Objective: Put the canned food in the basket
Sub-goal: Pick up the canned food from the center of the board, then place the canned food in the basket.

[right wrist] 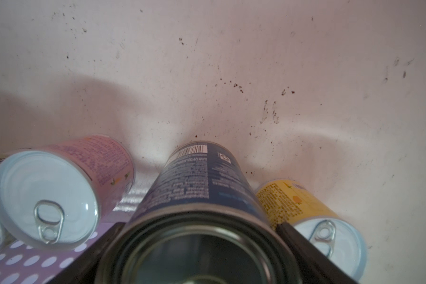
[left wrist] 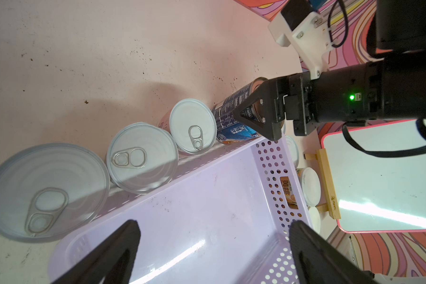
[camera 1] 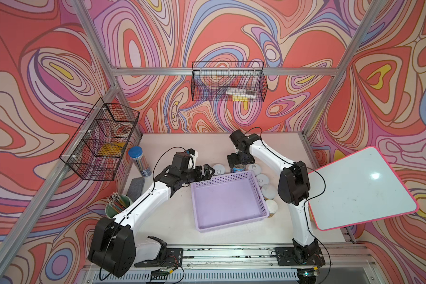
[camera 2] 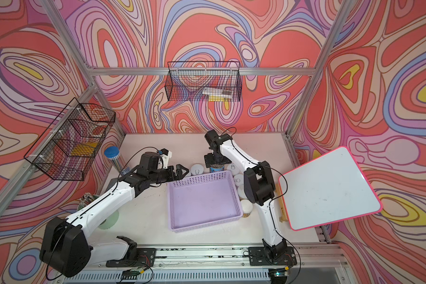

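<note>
The right gripper (camera 1: 239, 164) stood over the blue-labelled can (right wrist: 194, 179), which sat upright on the table (camera 1: 182, 142) just beyond the far wall of the empty lilac basket (camera 1: 226, 204). Its fingers (right wrist: 305, 250) flanked the tin's rim, though whether they were pressing on it could not be told. A pink-labelled can (right wrist: 91, 157) and a yellow-labelled can (right wrist: 288, 199) stood close on either side, and more small tins (camera 1: 268, 191) lined the basket's right wall. The left gripper (camera 1: 205, 172), fingers wide apart and holding nothing, hovered at the basket's far left corner. A clean pick appeared to call for a firm, centred squeeze. A straight lift would then need to clear the neighbours and the perforated wall before the tin was set upright on the basket floor.
</note>
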You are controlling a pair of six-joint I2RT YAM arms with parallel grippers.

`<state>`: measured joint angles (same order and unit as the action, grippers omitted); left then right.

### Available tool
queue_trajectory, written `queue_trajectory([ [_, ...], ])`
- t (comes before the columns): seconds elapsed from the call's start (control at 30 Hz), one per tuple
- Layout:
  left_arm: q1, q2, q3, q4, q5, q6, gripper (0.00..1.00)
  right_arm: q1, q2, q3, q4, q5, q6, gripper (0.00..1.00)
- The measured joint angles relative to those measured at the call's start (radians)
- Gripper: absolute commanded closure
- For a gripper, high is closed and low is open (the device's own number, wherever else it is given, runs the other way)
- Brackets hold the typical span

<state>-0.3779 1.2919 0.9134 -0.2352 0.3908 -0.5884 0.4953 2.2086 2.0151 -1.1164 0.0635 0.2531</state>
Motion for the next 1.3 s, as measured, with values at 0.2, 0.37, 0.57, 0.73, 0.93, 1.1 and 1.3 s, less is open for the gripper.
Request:
queue_trajectory([
  [0.2, 0.000, 0.000, 0.000, 0.002, 0.000, 0.000, 0.01, 0.003, 0.000, 0.000, -0.002, 0.008, -0.001, 0.21],
  [0.37, 0.000, 0.000, 0.000, -0.005, -0.007, 0.013, 0.01, 0.004, -0.002, 0.000, -0.002, 0.008, -0.001, 0.29],
  [0.57, -0.019, -0.003, 0.018, -0.067, -0.054, 0.055, 0.01, 0.004, -0.013, 0.002, -0.014, 0.008, 0.002, 0.36],
  [0.73, -0.069, -0.018, 0.066, -0.091, -0.090, 0.091, 0.01, 0.004, -0.052, 0.011, -0.035, 0.008, 0.003, 0.40],
  [0.93, -0.126, -0.035, 0.114, -0.106, -0.128, 0.121, 0.01, 0.004, -0.157, 0.010, -0.052, 0.009, 0.003, 0.42],
  [1.1, -0.179, -0.043, 0.138, -0.130, -0.171, 0.144, 0.01, 0.008, -0.249, -0.001, -0.069, 0.019, 0.005, 0.44],
  [1.3, -0.243, -0.065, 0.138, -0.144, -0.214, 0.151, 0.01, 0.027, -0.346, -0.069, -0.075, 0.027, 0.019, 0.45],
])
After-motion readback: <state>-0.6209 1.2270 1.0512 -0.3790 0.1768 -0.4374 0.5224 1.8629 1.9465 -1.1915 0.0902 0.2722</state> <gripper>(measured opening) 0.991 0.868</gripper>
